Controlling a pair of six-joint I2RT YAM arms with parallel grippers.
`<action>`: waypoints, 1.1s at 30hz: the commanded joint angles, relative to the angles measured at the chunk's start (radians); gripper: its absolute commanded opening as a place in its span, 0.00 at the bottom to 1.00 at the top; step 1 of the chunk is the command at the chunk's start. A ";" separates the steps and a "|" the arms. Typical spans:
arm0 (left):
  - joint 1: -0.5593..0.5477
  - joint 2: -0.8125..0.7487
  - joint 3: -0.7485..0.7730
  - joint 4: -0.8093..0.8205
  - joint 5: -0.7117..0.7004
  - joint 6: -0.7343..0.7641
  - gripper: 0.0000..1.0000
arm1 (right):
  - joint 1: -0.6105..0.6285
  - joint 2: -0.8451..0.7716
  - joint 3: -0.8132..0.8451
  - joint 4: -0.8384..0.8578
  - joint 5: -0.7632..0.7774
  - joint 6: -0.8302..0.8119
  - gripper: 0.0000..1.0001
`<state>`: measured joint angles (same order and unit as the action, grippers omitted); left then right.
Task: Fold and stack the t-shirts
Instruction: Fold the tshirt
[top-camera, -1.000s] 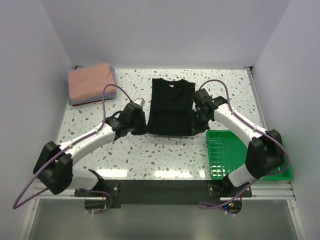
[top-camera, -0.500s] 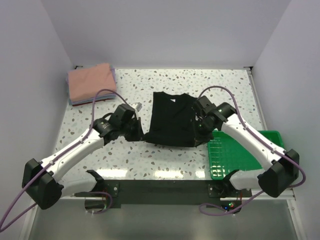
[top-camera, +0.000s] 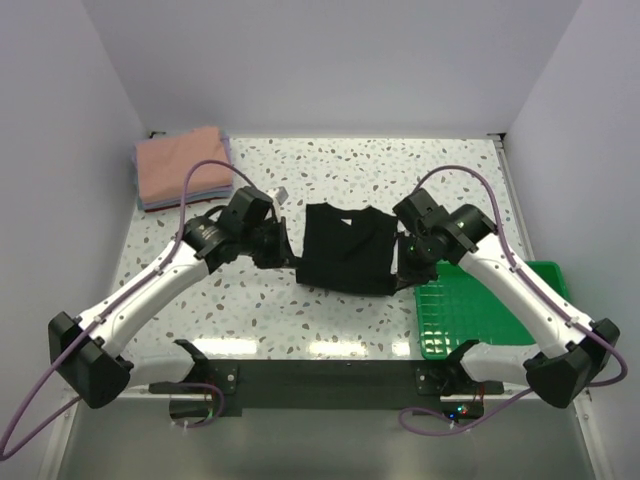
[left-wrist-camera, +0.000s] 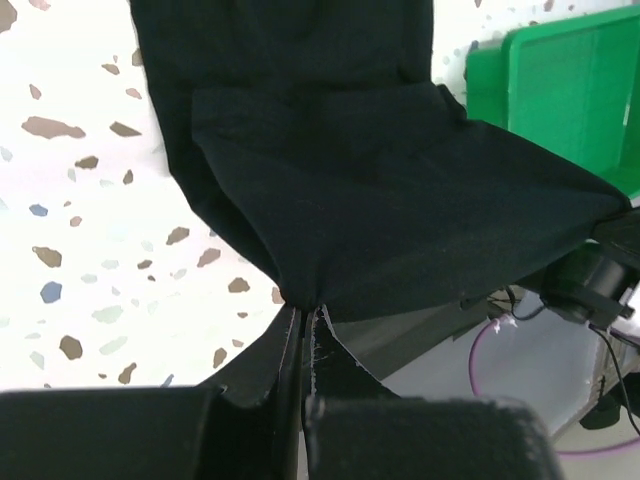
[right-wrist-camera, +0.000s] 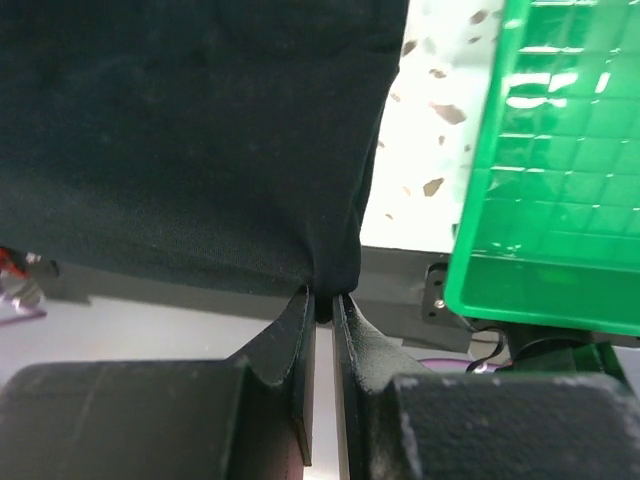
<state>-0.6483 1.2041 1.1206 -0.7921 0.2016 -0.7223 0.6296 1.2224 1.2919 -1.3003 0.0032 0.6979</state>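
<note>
The black t-shirt hangs lifted at mid-table, held by its near corners. My left gripper is shut on its left corner; in the left wrist view the cloth bunches at the closed fingertips. My right gripper is shut on its right corner; in the right wrist view the black cloth is pinched between the fingers. A stack of folded t-shirts, salmon-pink on top with lavender and bluish edges below, lies at the far left.
A green plastic tray sits at the near right, just right of the right gripper; it shows in the right wrist view and the left wrist view. White walls enclose the speckled table.
Both grippers have lifted the shirt's near edge, so the shirt is shorter and raised. The arms have risen and spread outward.
</note>
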 joint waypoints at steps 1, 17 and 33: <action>0.012 0.066 0.068 0.027 -0.037 0.037 0.00 | -0.022 0.045 0.055 -0.067 0.096 0.011 0.00; 0.154 0.333 0.222 0.175 0.042 0.084 0.00 | -0.203 0.310 0.244 0.101 0.112 -0.150 0.00; 0.225 0.652 0.482 0.258 0.117 0.093 0.00 | -0.343 0.639 0.538 0.157 0.069 -0.274 0.00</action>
<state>-0.4450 1.8343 1.5303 -0.5831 0.2909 -0.6586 0.3130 1.8160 1.7454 -1.1717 0.0792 0.4686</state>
